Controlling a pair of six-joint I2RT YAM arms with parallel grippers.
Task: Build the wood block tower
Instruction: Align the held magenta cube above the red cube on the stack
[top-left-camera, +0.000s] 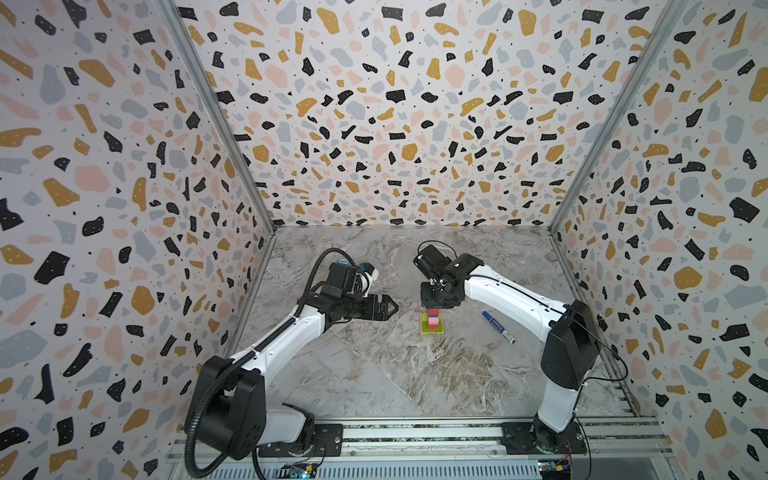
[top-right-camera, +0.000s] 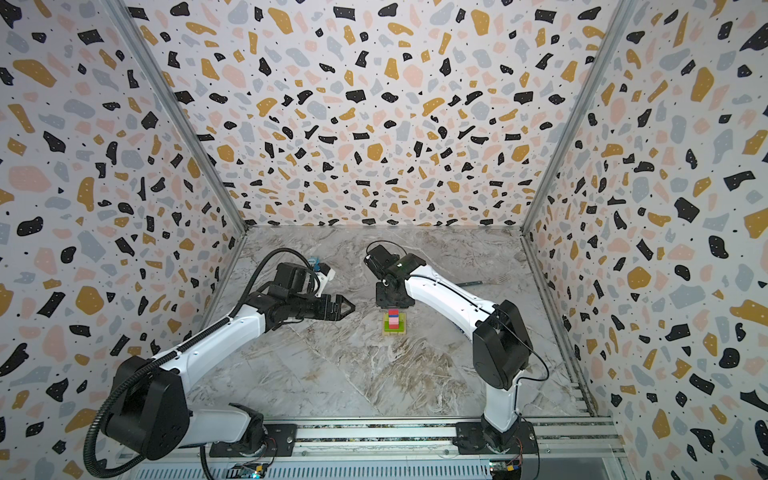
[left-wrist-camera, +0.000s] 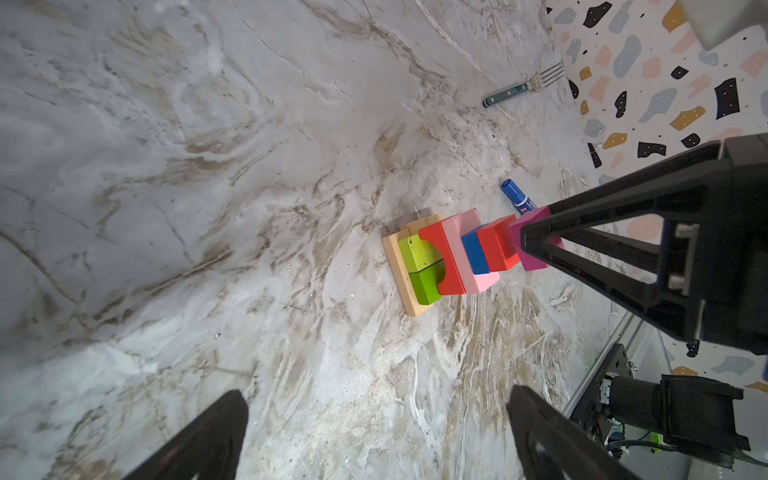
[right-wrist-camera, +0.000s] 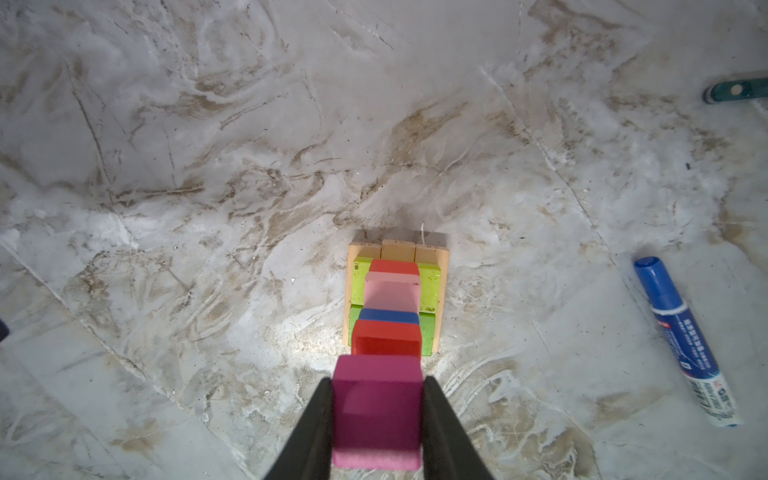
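Observation:
The tower stands mid-table in both top views. In the right wrist view it rises from a tan base through lime-green blocks, a red piece, a pink one and a blue cube to an orange-red cube. My right gripper points down over the stack, shut on the magenta cube. In the left wrist view that cube sits against the orange-red cube. My left gripper hovers left of the tower, open and empty.
A blue-capped marker pen lies on the table right of the tower, also seen in the right wrist view. A fork lies near the right wall. A pale blue box sits behind the left arm.

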